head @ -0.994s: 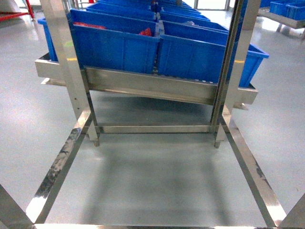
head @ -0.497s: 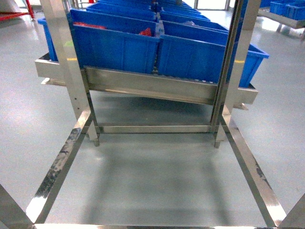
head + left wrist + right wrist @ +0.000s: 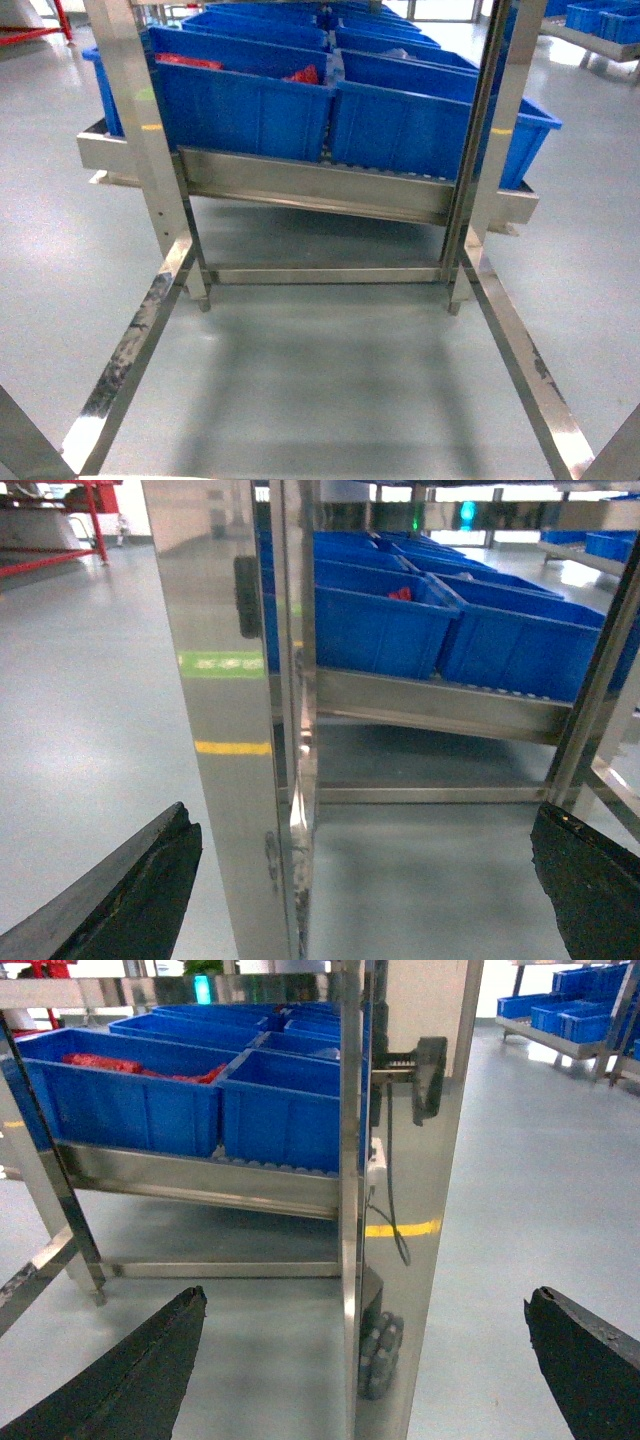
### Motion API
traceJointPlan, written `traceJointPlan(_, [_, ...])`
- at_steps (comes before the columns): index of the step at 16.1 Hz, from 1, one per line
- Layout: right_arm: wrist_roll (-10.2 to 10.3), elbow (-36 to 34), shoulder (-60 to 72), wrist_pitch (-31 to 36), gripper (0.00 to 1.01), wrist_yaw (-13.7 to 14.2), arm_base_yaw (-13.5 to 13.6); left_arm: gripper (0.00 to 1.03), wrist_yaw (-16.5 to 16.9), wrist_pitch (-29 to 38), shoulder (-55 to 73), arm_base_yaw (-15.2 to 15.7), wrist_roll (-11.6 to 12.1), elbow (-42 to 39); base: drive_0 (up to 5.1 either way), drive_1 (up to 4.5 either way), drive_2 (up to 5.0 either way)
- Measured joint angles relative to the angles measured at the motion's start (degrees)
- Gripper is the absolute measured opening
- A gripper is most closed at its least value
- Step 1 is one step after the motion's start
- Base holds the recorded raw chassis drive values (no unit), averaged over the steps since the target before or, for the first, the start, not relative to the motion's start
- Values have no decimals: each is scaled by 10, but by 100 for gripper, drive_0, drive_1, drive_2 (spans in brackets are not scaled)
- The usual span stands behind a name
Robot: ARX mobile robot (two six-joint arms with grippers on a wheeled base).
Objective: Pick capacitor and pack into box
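Box and capacitor escape us; left gripper [image 3: 365, 880] and right gripper [image 3: 365, 1360] hang low, fingers spread, before blue bins [image 3: 330, 100].

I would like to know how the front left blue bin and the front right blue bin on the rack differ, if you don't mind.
The front left blue bin has red items showing inside, along its top edge; the front right blue bin shows no red in the head view. A steel upright crosses in front of the right bin; another crosses in front of the left bin's left edge. Both are the same blue plastic, sitting side by side on the tilted steel shelf.
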Motion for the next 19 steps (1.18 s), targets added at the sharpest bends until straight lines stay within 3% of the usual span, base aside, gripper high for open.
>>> traceJointPlan(19, [-1,0,0,1,98,0,0,98,0,2,0,0,0,0,0,0,0])
